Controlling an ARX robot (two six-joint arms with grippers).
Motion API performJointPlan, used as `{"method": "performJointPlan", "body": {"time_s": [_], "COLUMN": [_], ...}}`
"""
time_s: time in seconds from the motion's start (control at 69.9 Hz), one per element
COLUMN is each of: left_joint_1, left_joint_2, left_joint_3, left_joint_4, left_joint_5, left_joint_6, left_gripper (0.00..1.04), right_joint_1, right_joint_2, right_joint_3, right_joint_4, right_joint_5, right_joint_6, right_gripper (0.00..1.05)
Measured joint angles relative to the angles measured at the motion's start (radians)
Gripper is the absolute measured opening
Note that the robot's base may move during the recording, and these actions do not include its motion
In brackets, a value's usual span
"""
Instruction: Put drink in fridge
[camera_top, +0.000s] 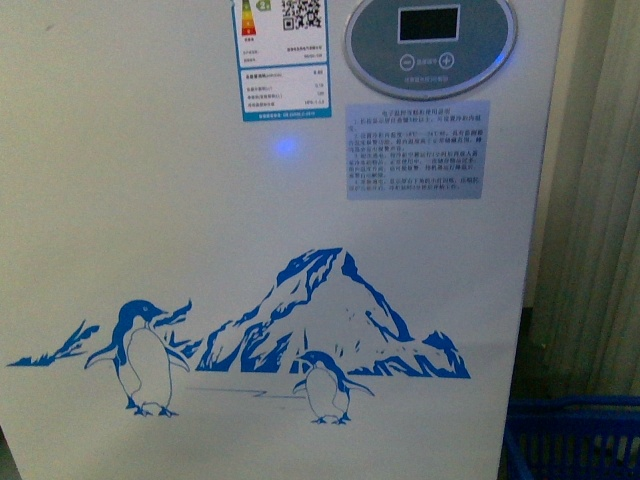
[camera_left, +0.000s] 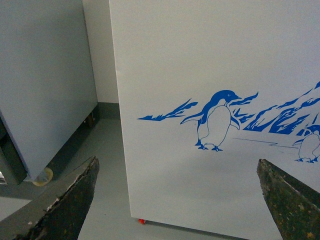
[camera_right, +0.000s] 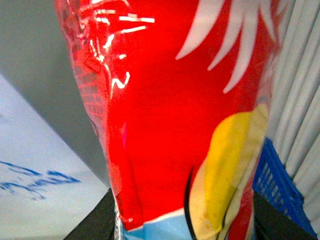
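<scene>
The fridge (camera_top: 280, 220) fills the front view as a white wall with a blue penguin-and-mountain decal and an oval grey display (camera_top: 430, 42) at the top; neither arm shows there. In the right wrist view the drink (camera_right: 165, 115) fills the picture with its red wrap label, white rays and a yellow patch. My right gripper (camera_right: 182, 220) is shut on the drink, its dark fingers (camera_right: 97, 220) on either side of the label. My left gripper (camera_left: 177, 200) stands open with nothing between its fingers, facing the fridge's lower front (camera_left: 210, 65) near its corner.
A blue plastic basket (camera_top: 575, 438) sits on the floor right of the fridge, also in the right wrist view (camera_right: 277, 185), before pale curtains (camera_top: 600, 200). A grey cabinet (camera_left: 45, 85) stands left of the fridge with a floor gap between.
</scene>
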Motion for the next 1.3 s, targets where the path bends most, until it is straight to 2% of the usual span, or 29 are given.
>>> {"method": "performJointPlan", "body": {"time_s": [0.114, 0.258, 0.343, 0.53, 0.701, 1.302], "left_joint_1": [0.0, 0.0, 0.0, 0.0, 0.0, 0.0], "left_joint_2": [0.0, 0.0, 0.0, 0.0, 0.0, 0.0], "left_joint_3": [0.0, 0.0, 0.0, 0.0, 0.0, 0.0], "left_joint_4": [0.0, 0.0, 0.0, 0.0, 0.0, -0.001], "left_joint_5": [0.0, 0.0, 0.0, 0.0, 0.0, 0.0], "left_joint_6": [0.0, 0.0, 0.0, 0.0, 0.0, 0.0], "left_gripper": [0.97, 0.97, 0.97, 0.97, 0.97, 0.97], "right_joint_1": [0.026, 0.088, 0.151, 0.209, 0.303, 0.326], "right_joint_2": [-0.056, -0.126, -0.142, -0.158, -0.171, -0.172], "right_joint_3": [0.014, 0.03, 0.03, 0.022, -0.022, -0.047], "right_joint_4": [-0.014, -0.021, 0.019, 0.063, 0.117, 0.121], "right_joint_5": [0.02, 0.098, 0.154, 0.187, 0.306, 0.316], "right_joint_6": [0.014, 0.008, -0.023, -0.069, -0.12, -0.143], "right_gripper": [0.4, 0.4, 0.4, 0.4, 0.4, 0.4]}}
